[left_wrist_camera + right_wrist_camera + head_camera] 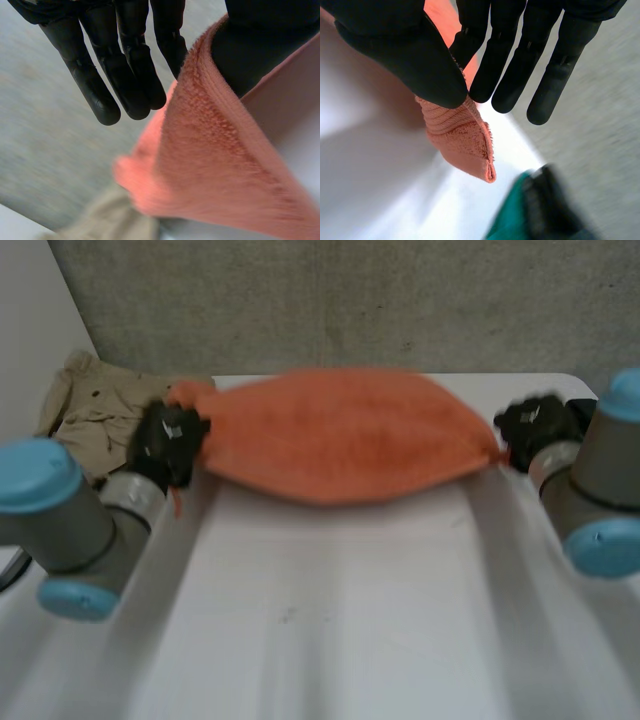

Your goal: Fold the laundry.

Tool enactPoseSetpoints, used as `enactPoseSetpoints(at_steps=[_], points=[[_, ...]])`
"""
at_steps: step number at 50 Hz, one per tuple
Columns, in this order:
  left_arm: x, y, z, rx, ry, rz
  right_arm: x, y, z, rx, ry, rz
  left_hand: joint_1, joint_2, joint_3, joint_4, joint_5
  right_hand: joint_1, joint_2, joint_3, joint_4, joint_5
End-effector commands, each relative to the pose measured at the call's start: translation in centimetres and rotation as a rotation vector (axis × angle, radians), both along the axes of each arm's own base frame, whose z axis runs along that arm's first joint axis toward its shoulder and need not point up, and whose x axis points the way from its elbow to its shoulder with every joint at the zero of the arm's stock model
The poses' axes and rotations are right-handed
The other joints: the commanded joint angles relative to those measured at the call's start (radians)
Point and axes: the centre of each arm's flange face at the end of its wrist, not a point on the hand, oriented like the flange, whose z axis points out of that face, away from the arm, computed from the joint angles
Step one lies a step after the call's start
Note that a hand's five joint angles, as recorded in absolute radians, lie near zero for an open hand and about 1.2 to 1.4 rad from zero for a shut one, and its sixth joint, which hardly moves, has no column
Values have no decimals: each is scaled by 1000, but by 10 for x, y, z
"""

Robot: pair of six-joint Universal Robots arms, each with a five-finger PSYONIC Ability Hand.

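At about ten o'clock on the white table (340,620), near its far left corner: a crumpled beige garment (90,405), lying in a heap. Just beside it, toward three o'clock, the left hand (168,443) at the end of the left arm (60,520). Closed in a pinch on the left end of the orange towel (340,435).

In the left wrist view, the left hand (125,65) again: most fingers straight and free of the cloth, the orange towel (215,150) caught between the thumb and the nearest finger and draped over the thumb. Beyond the fingertips, a part of the beige garment (110,220), blurred.

At twelve o'clock from the table centre: the towel stretched between both hands, wide in the middle, narrow at each end, the lower edge sagging toward six o'clock. Cannot tell whether touching the table or not.

At about two o'clock, the right hand (535,425) on the right arm (610,470), pinching the right end of the towel.

In the right wrist view, the right hand (410,55): thumb pressed against one finger with a corner of the orange towel (462,140) between them, the other fingers straight and apart from the cloth. Past the fingertips, something green (512,220) and something black (550,210), too blurred to name.

Behind the table, from nine to three o'clock, a grey wall (350,300).
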Motion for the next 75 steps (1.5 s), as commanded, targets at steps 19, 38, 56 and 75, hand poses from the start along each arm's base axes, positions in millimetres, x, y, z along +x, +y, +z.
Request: enactPoseSetpoints(at_steps=[19, 38, 56, 75], points=[[54, -9, -37, 98, -94, 134, -33, 32, -34, 163, -12, -54, -424, -432, -433, -436, -422, 251, 211, 206, 198, 198], [63, 36, -23, 290, -69, 119, -37, 55, -16, 242, 87, -8, 236, 228, 227, 224, 238, 251, 211, 206, 198, 198], [95, 154, 21, 654, -450, 37, -96, 136, 24, 517, 500, 81, 236, 228, 227, 224, 238, 251, 211, 206, 198, 198], [26, 4, 19, 144, -251, 95, -71, 11, -10, 153, 281, -41, 236, 228, 227, 224, 238, 251, 211, 206, 198, 198]])
